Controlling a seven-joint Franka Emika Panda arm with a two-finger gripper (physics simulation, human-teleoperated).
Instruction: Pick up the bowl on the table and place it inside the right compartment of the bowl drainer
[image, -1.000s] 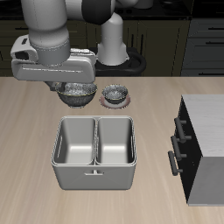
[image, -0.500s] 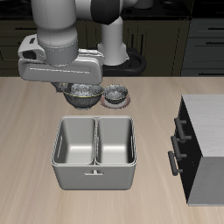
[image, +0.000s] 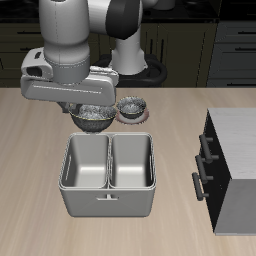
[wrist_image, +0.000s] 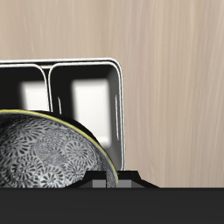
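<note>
now the gripper (image: 88, 108), clenched on the bowl (image: 91, 119), has carried it nearer the bowl drainer (image: 108, 205).

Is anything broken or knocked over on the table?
Nothing stands out. The bowl hangs upright in the gripper just behind the bowl drainer, whose two wells are empty. The second bowl sits level on its pinkish disc, and the cabinet stands square.
</note>
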